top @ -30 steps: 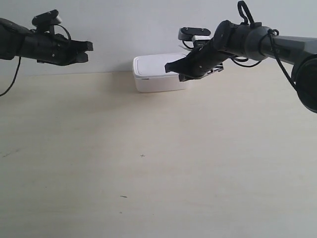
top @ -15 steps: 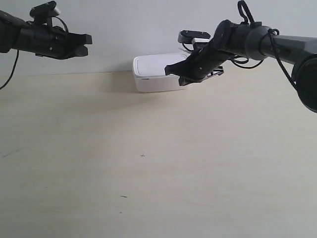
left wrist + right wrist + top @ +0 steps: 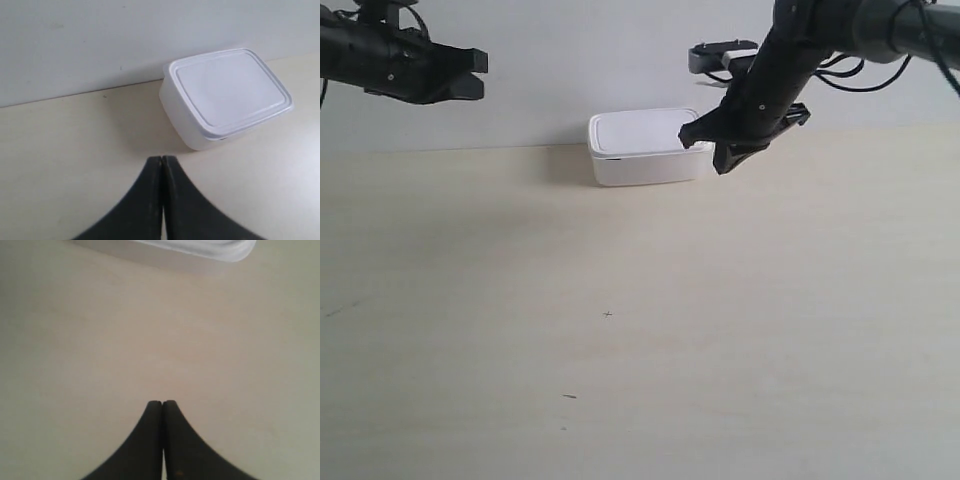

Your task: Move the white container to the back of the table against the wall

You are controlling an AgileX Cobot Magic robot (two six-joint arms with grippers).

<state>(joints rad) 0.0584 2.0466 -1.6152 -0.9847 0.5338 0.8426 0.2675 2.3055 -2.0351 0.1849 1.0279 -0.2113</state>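
Observation:
The white container (image 3: 640, 146) rests on the table (image 3: 620, 330) with its back against the wall (image 3: 580, 60); its lid is on. My right gripper (image 3: 703, 148) hangs shut and empty at the container's right end, tilted down. In the right wrist view the right gripper (image 3: 162, 403) is over bare table, with the container's edge (image 3: 200, 250) farther off. My left gripper (image 3: 480, 75) is shut and empty, high up at the exterior view's left, well apart from the box. In the left wrist view the left gripper (image 3: 162, 159) faces the container (image 3: 227, 95) from a distance.
A few tiny dark specks (image 3: 608, 314) mark the wide beige tabletop in front of the box. The wall (image 3: 100, 40) rises straight behind the container.
The right arm has lifted and swung its gripper rightward off the container's top. The left arm has risen and drawn back toward the exterior view's left. The container has not moved.

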